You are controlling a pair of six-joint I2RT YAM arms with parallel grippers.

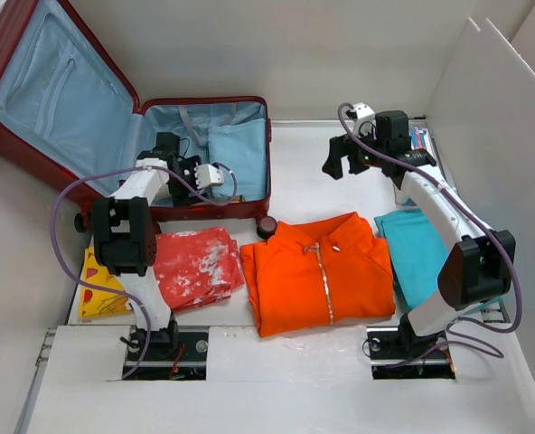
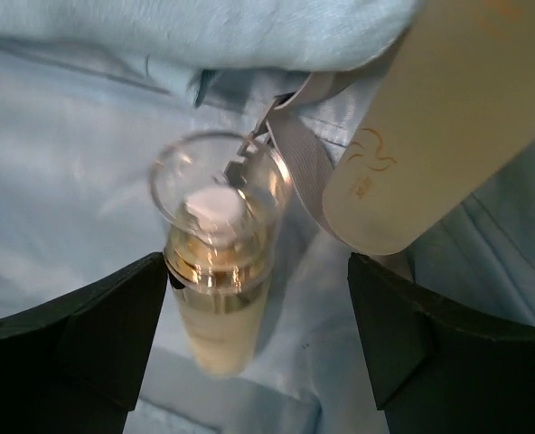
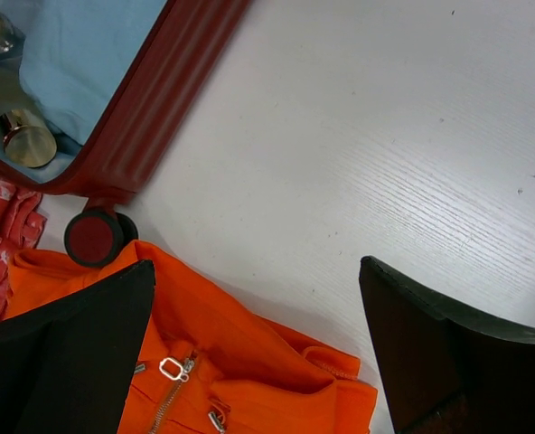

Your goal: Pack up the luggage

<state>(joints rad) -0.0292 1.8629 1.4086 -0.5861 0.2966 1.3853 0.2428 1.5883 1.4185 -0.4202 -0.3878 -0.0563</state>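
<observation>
The dark red luggage (image 1: 249, 206) lies open at the back left, its lid (image 1: 51, 90) raised and its light blue lining showing. My left gripper (image 1: 184, 163) is inside its base, open. In the left wrist view the gripper (image 2: 258, 298) has a cream bottle (image 2: 215, 298) with a clear cap and gold collar between its fingers, close to the left finger (image 2: 96, 334), resting on the lining. A cream tube (image 2: 448, 117) and a grey strap (image 2: 295, 163) lie beside it. My right gripper (image 1: 340, 163) (image 3: 257, 289) is open and empty above the table, behind an orange jacket (image 3: 249, 362).
The orange jacket (image 1: 317, 271) lies at the table's middle front, a red patterned cloth (image 1: 195, 267) and a yellow item (image 1: 100, 285) to its left, a teal cloth (image 1: 421, 253) to its right. A suitcase wheel (image 3: 91, 237) sits by the jacket. White walls stand at the right.
</observation>
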